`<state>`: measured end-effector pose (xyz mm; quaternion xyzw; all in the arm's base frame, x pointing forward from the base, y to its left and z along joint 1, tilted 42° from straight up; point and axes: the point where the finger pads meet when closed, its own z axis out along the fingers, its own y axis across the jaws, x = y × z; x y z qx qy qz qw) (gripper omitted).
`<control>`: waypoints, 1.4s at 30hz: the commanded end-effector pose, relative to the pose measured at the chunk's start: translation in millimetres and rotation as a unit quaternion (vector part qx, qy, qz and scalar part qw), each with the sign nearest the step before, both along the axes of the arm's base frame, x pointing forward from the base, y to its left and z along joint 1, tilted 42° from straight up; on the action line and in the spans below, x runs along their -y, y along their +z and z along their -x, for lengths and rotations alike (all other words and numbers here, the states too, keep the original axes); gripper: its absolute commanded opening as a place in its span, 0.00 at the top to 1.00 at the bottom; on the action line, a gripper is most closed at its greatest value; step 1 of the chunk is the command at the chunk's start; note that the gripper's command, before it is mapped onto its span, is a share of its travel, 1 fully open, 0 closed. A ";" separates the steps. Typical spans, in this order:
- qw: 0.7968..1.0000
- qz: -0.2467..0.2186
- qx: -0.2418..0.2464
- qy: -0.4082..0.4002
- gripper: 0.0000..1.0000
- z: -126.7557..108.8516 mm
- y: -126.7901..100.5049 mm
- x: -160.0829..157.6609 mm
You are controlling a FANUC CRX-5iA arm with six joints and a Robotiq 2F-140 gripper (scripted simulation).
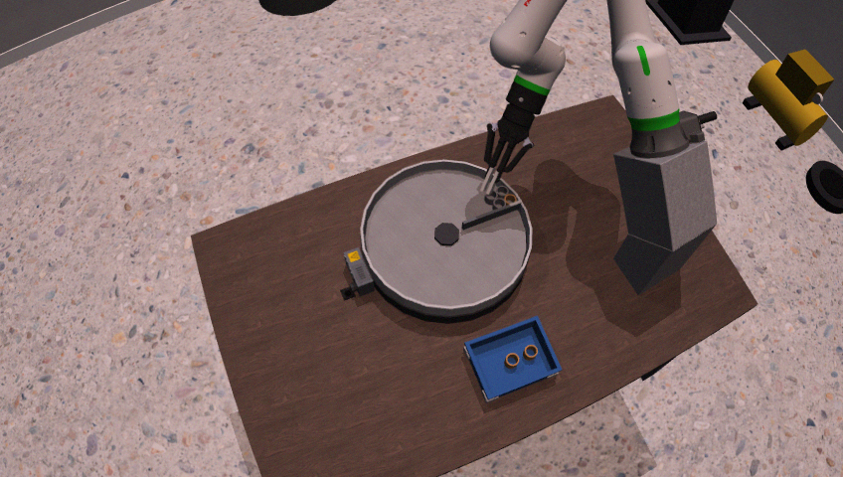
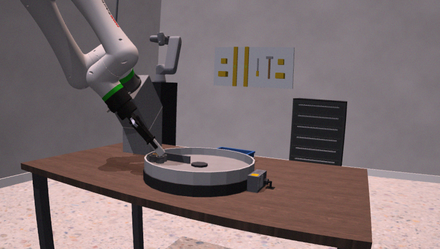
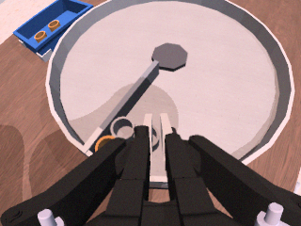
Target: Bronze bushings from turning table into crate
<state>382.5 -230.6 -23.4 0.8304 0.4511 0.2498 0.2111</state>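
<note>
The round grey turning table (image 1: pixel 446 233) stands mid-table. A small cluster of bushings (image 1: pixel 499 197) lies at its far right rim, behind a dark radial bar (image 1: pixel 490 216). One bronze bushing (image 3: pixel 103 143) and a steel bushing (image 3: pixel 122 128) show in the wrist view, just left of my fingers. My gripper (image 1: pixel 487 184) is tilted down into the table next to the cluster, its fingers slightly apart with the edge of a steel bushing between them; it also shows in the wrist view (image 3: pixel 157 120) and the side view (image 2: pixel 160 151). The blue crate (image 1: pixel 512 359) holds two bronze bushings (image 1: pixel 520 355).
A dark hub (image 1: pixel 446 233) sits at the turning table's centre. A grey control box (image 1: pixel 358 271) is fixed to its left side. The robot's grey pedestal (image 1: pixel 665 213) stands at the right of the wooden table.
</note>
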 end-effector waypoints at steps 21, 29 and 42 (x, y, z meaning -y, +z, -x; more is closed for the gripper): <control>1.000 0.000 0.000 0.000 0.94 -2.0 -7.8 6.8; 1.000 0.000 0.000 0.000 0.94 -2.0 -7.8 6.8; 1.000 0.000 0.000 0.000 0.94 -2.0 -7.8 6.8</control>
